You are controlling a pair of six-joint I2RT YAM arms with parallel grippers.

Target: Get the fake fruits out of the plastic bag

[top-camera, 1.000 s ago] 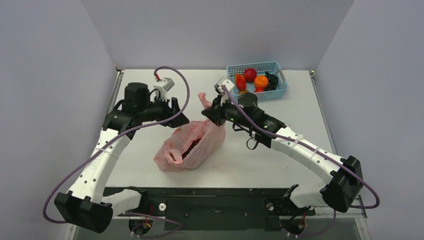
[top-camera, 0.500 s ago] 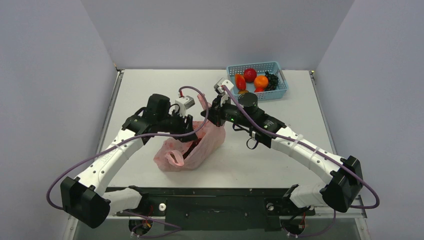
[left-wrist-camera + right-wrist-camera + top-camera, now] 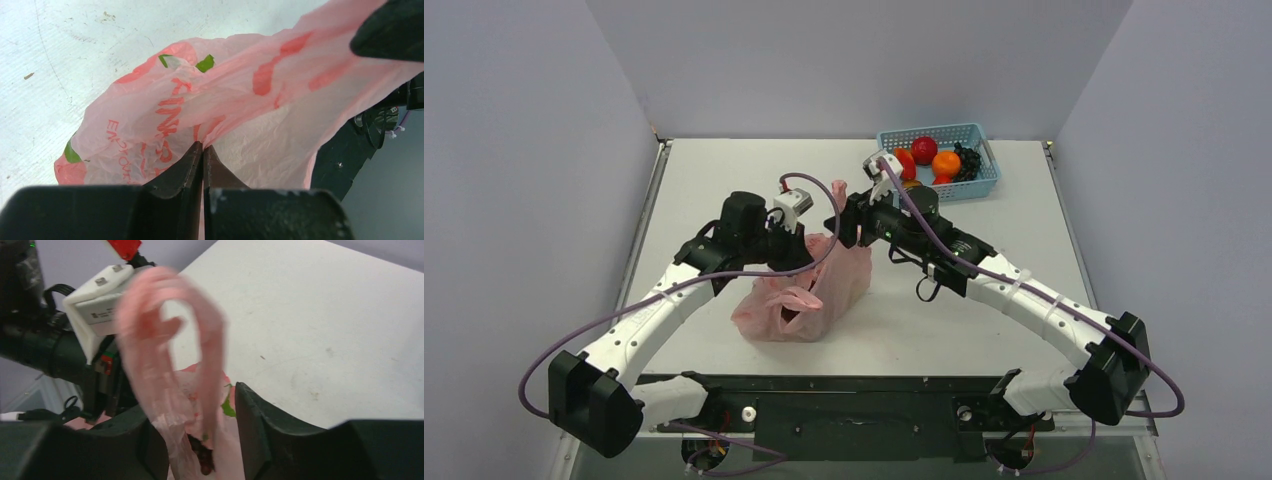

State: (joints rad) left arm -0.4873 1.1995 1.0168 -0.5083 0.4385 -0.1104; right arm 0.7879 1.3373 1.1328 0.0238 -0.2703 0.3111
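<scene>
The pink plastic bag (image 3: 816, 292) lies crumpled mid-table, its mouth facing the near edge. My left gripper (image 3: 203, 146) is shut, and its tips pinch a fold of the bag's printed film (image 3: 165, 110) at the upper rim. From the right, my right gripper (image 3: 192, 405) stands open around one loop handle (image 3: 172, 340), which rises loose between the fingers. A dark red fake fruit (image 3: 202, 460) shows inside the bag below that handle. In the top view the two grippers face each other over the bag's far end (image 3: 837, 195).
A light blue mesh basket (image 3: 980, 184) at the back right holds a red fruit (image 3: 924, 149), an orange one (image 3: 945, 163) and a dark bunch (image 3: 967, 160). The left arm's purple cable loops above the bag.
My left gripper has swung in from the left onto the bag and shut on its film. My right gripper has opened, freeing the handle it held.
</scene>
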